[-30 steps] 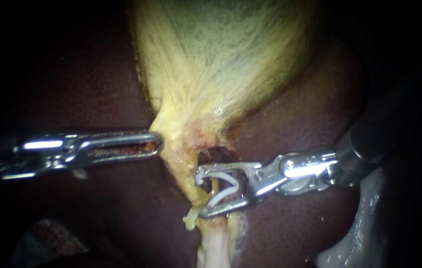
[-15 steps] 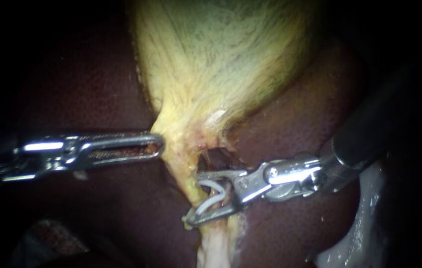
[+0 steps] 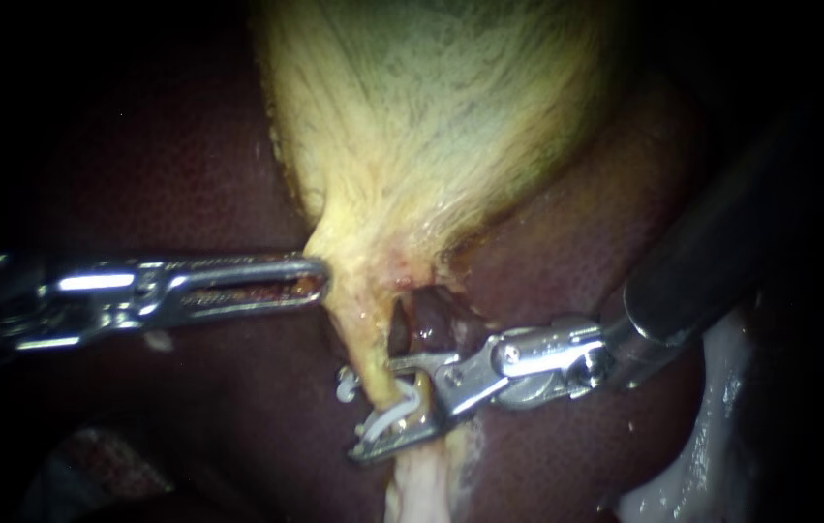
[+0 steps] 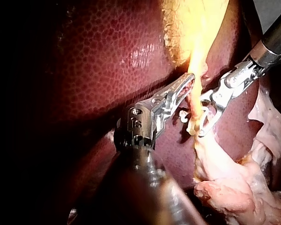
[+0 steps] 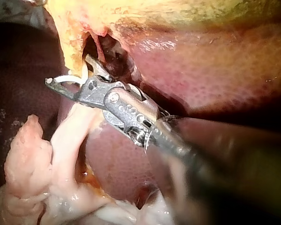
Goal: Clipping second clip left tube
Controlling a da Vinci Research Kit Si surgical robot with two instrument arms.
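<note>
My right instrument [image 3: 371, 412] holds an open white clip [image 3: 387, 418] between its spread jaws, and the clip straddles the left tube [image 3: 370, 349], the thin yellow strand that runs down from the gallbladder [image 3: 431, 126] and crosses between those jaws. One jaw lies in front of the tube and the other passes behind it, and the clip's hooked end shows just past the tube, on the side away from the shaft. I judge the squeeze to be the step in hand. To do it well, the whole width of the tube should sit inside the clip, with the hook free of any stray tissue. The jaws should lie square across the strand and close in one steady press, with no pull or twist from the shaft, since so thin a tube would likely tear. I cannot make out another clip on this tube, so the spacing along it cannot be judged here. Just behind the jaws is a dark opening [image 3: 421, 324] between the tube and the liver [image 3: 169, 174], and the hidden jaw belongs in that gap, catching nothing beyond it. Across the tube from my right jaws, my left instrument [image 3: 313, 281] appears to grip the edge of the gallbladder where it narrows, and it does best to hold that tissue taut and quiet while the clip locks
</note>
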